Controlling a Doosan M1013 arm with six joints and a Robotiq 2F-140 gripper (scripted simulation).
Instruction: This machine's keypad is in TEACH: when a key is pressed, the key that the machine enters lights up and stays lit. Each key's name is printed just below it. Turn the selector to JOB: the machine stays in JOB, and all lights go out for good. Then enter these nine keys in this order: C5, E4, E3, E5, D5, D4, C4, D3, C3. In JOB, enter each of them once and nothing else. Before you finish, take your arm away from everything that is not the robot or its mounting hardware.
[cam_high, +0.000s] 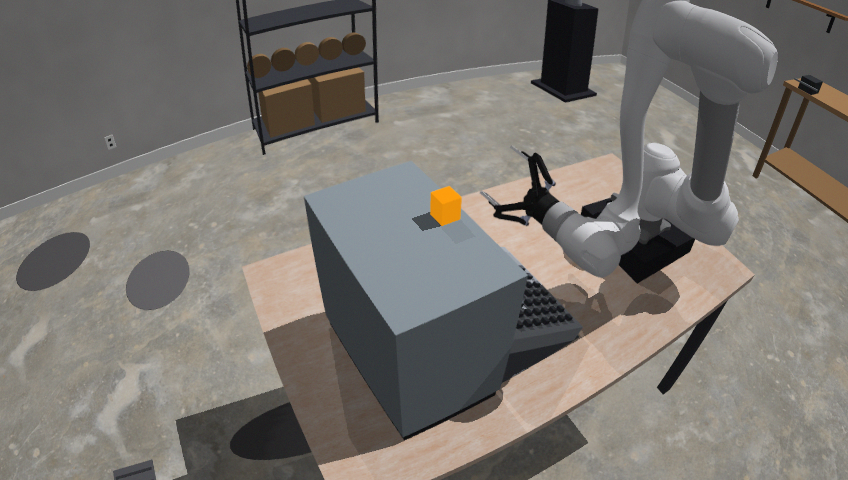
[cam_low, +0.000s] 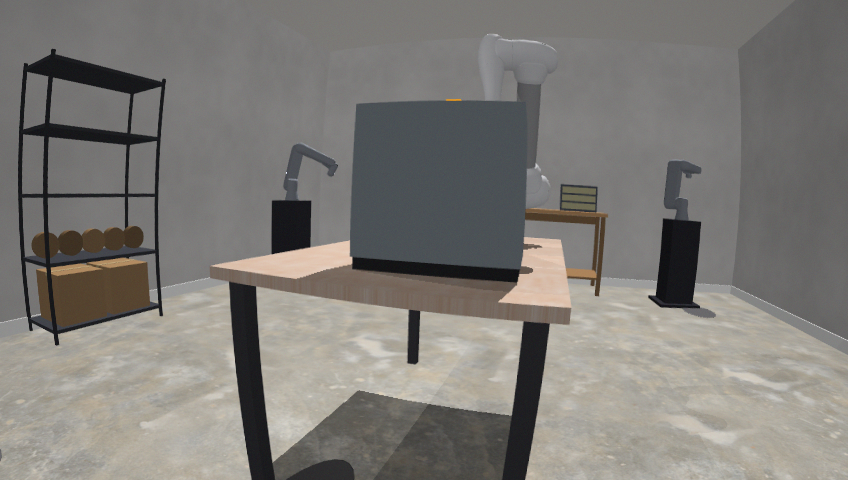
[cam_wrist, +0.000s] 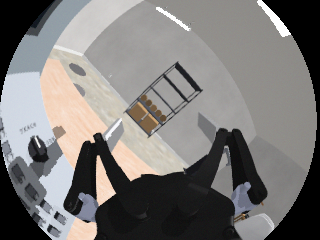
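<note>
The grey machine (cam_high: 410, 285) stands on the wooden table (cam_high: 624, 333). Its sloped keypad of dark keys (cam_high: 540, 304) faces the arm; the key names are too small to read and I see no key lit. In the wrist view the machine's face fills the left edge, with a dark knob (cam_wrist: 38, 150) and several keys (cam_wrist: 30, 190) below it. My gripper (cam_high: 499, 173) is open and empty. It hovers above the table beside the machine's upper far corner, well above the keypad. It also shows in the wrist view (cam_wrist: 162, 136), pointing past the machine toward the room.
An orange cube (cam_high: 445, 205) sits on the machine's top near the gripper; only a sliver of it (cam_low: 453, 99) shows from behind. The arm's black base (cam_high: 651, 246) is on the table behind the keypad. A shelf rack (cam_high: 309, 71) stands by the far wall.
</note>
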